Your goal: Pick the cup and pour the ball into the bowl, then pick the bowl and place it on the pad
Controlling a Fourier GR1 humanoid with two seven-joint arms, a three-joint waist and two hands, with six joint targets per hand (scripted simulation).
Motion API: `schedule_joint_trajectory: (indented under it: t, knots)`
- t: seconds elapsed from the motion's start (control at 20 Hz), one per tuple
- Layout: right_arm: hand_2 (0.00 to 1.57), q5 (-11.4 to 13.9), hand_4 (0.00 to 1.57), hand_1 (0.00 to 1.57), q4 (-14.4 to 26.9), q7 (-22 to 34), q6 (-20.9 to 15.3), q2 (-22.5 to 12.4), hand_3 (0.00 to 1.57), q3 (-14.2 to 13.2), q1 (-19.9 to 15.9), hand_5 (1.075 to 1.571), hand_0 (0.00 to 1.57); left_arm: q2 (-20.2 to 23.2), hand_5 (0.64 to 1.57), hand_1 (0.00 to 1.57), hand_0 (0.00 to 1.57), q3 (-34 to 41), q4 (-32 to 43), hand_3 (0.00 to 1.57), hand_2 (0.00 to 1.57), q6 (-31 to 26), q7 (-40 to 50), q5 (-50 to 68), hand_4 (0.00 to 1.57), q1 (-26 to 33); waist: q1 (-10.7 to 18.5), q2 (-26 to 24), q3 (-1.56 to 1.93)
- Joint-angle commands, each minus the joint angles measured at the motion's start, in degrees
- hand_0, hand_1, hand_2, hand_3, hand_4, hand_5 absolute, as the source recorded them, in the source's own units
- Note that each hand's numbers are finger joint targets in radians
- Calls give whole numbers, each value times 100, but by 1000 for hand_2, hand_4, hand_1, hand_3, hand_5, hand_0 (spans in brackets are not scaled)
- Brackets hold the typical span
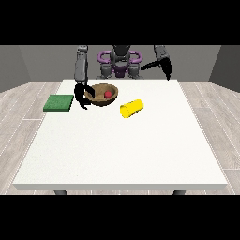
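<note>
Robot hand (82, 97) at the view's left curls round the bowl (100, 89) rim, partly hiding it; ball (108, 94) inside.

just beside the hand at the view's left (82, 97) the bowl (100, 99) looks like brown wood, matt; farther off, the yellow cup (131, 108) seems smooth plastic; the green pad (59, 102) matt, cloth-like.

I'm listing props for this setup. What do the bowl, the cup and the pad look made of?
Bowl: probably wood, brown with a matte, darker inside. Cup: likely plastic, even bright yellow, smooth. Pad: flat dull green, perhaps foam or cloth; unclear.
</note>
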Motion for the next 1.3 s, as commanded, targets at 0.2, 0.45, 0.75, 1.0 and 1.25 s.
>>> schedule_joint_trajectory:
  t: [0.2,0.45,0.75,1.0,1.25]
  knots:
    - [1571,482,1023,1571,63,1368,-689,11,1571,490,-241,1555,1571,411,1570,0,0,516,440,0,0,-111,-46,254,0,-9,-433,-211,149]
    - [1571,546,1030,1571,-251,2342,-716,-31,1571,694,-609,1558,1571,449,1570,0,0,684,729,0,0,-58,-237,384,0,252,-772,-550,153]
    - [1571,145,1067,1571,-580,3107,-151,-622,1571,397,-682,1552,1571,478,1570,0,0,730,818,0,0,121,-415,350,0,576,-957,-755,155]
    - [1571,-97,1058,1571,-742,3245,59,-960,1571,150,-691,1559,1571,458,1569,0,0,716,910,0,0,265,-680,306,0,648,-999,-603,155]
    - [1571,-372,1058,1571,-539,2970,684,-1538,1571,-207,-556,1559,1571,241,1565,0,0,472,749,0,0,424,-664,172,0,605,-909,-332,157]
